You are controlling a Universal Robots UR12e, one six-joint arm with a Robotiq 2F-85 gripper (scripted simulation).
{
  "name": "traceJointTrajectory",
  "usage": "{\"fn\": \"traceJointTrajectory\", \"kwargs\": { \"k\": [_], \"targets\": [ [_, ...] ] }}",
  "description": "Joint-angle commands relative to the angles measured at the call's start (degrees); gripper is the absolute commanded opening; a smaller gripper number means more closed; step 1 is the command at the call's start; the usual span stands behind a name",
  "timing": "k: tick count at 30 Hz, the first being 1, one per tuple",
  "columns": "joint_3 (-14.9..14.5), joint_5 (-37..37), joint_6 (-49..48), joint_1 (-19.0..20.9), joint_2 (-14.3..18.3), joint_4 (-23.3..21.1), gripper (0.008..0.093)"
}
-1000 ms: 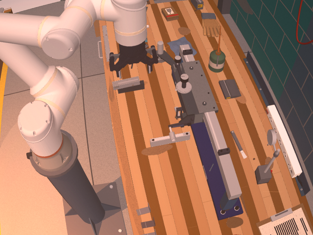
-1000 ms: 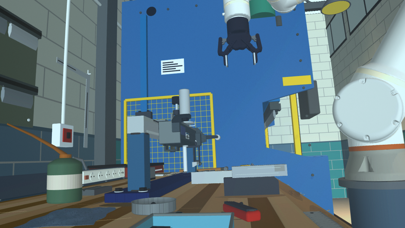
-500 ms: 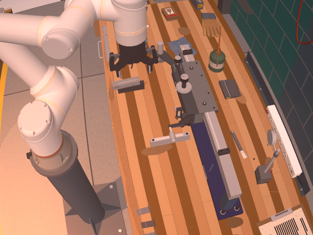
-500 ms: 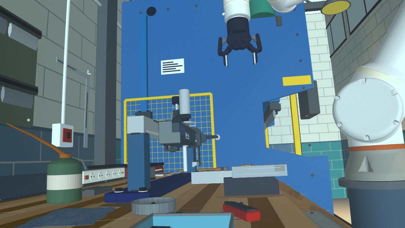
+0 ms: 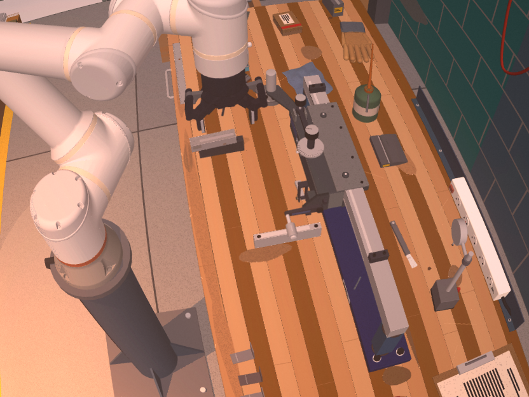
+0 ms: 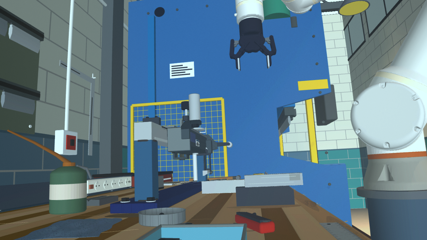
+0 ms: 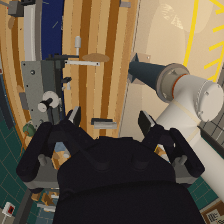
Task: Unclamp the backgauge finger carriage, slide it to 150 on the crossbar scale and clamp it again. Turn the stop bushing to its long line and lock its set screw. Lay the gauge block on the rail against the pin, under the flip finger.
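My gripper (image 5: 226, 116) (image 6: 253, 66) (image 7: 110, 117) hangs open and empty high above the left side of the bench. Below it, a pale gauge block (image 5: 213, 139) (image 6: 273, 180) (image 7: 105, 126) lies on a dark stand. To its right, the grey finger carriage (image 5: 331, 147) (image 6: 185, 140) (image 7: 39, 86) sits on the long crossbar (image 5: 371, 252), with a knurled knob over a graduated dial (image 5: 310, 145) (image 7: 47, 103) on top. A clamp lever with a pale cylindrical handle (image 5: 271, 80) (image 6: 194, 107) juts from the carriage's far end. A short rail with a pin (image 5: 287, 233) (image 7: 82, 62) lies on the bench to the left of the carriage.
The blue press frame (image 6: 239, 119) stands behind the bench. On the bench lie a green oil can (image 5: 366, 102) (image 6: 67, 189), a power strip (image 5: 480, 237), a dial indicator stand (image 5: 448, 286), a dark block (image 5: 388, 150), gloves (image 5: 357, 45) and a clipboard (image 5: 483, 376). My own arm base (image 5: 124, 324) stands left of the bench edge.
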Motion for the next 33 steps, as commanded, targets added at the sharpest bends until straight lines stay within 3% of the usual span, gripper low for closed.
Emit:
{"fn": "traceJointTrajectory", "kwargs": {
  "k": [1, 22, 33],
  "targets": [
    [-0.1, 0.0, 0.0, 0.0, 0.0, 0.0, 0.0909],
    [-0.1, 0.0, 0.0, 0.0, 0.0, 0.0, 0.0489],
    [0.0, 0.0, -0.1, -0.1, 0.3, -0.4, 0.0480]
  ]
}}
